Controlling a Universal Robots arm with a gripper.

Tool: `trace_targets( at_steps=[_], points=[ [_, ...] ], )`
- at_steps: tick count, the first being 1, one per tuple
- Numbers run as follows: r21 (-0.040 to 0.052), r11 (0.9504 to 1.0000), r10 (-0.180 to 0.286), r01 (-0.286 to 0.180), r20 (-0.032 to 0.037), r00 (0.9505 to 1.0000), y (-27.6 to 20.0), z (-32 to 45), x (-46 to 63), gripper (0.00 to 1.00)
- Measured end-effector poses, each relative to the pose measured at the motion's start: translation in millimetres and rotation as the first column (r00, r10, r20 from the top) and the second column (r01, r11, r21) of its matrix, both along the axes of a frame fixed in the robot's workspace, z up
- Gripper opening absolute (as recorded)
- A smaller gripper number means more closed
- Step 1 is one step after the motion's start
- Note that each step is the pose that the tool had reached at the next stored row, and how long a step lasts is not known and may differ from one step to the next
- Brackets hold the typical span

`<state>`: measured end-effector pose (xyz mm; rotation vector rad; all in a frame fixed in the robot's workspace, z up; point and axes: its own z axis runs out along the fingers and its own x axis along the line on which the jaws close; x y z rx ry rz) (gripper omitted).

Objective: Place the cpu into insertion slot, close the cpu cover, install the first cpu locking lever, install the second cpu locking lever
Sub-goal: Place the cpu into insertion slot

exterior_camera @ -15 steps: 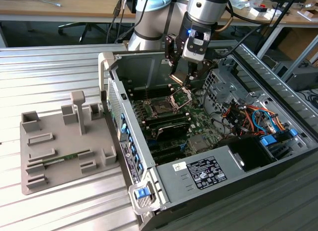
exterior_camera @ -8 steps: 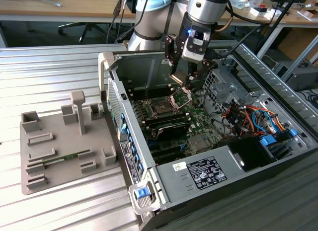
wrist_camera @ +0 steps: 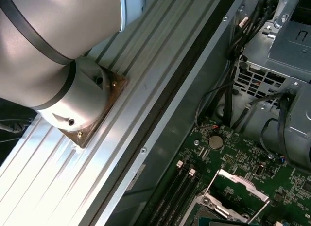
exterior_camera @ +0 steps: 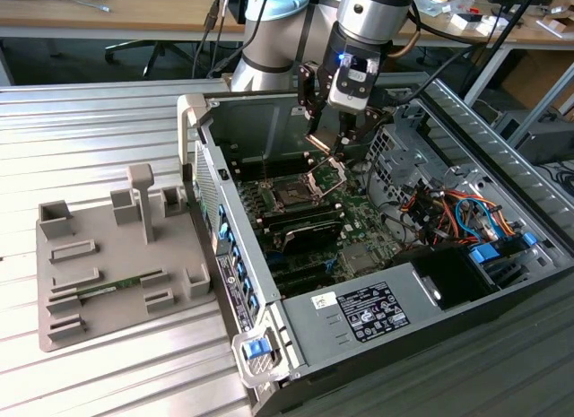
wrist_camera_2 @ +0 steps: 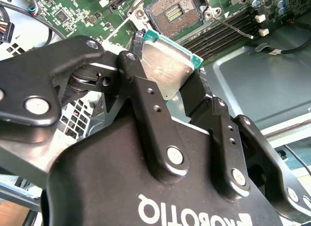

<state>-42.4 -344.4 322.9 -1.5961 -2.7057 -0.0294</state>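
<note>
The gripper (wrist_camera_2: 166, 79) is clenching the cpu (wrist_camera_2: 167, 60) by two opposite edges near the insertion slot (wrist_camera_2: 174, 12), handling what is probably a light, stiff, fragile chip best held edgewise.

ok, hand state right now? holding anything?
Hand: closed on the cpu, held clear of the empty insertion slot.

An open computer case (exterior_camera: 260, 121) lies on the ribbed metal desk (exterior_camera: 90, 121), filling the centre and right of the frame. From top centre the arm reaches down into it. Its claw (exterior_camera: 334, 148) hangs above the green motherboard (exterior_camera: 359, 224), close over the raised cpu cover (exterior_camera: 328, 175) and the insertion slot (exterior_camera: 291, 195). A grey fixture tray (exterior_camera: 54, 309) sits at lower left.
</note>
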Motion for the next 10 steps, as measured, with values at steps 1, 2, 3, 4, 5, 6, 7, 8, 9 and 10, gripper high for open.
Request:
trace_targets(
  at_steps=[1,2,3,4,5,6,7,8,9,10],
  points=[
    [0.0,1.0,-0.001,0.001,0.0,1.0,0.0,0.0,0.0,0.54],
    [0.0,1.0,-0.001,0.001,0.0,1.0,0.0,0.0,0.0,0.54],
    [0.0,1.0,-0.002,0.002,0.0,1.0,0.0,0.0,0.0,0.54],
    [0.0,1.0,-0.002,0.002,0.0,1.0,0.0,0.0,0.0,0.54],
    [0.0,1.0,-0.003,0.003,0.0,1.0,0.0,-0.1,0.0,0.54],
    [0.0,1.0,-0.004,0.004,0.0,1.0,0.0,-0.1,0.0,0.54],
    [0.0,1.0,-0.004,0.004,0.0,1.0,0.0,-0.1,0.0,0.54],
    [-0.0001,1.0,-0.005,0.005,0.0,1.0,0.0,-0.1,0.0,0.54],
    [0.0,1.0,-0.005,0.005,0.0,1.0,0.0,-0.1,0.0,0.54],
    [0.0,1.0,-0.006,0.006,0.0,1.0,0.0,-0.1,0.0,0.54]
  ],
)
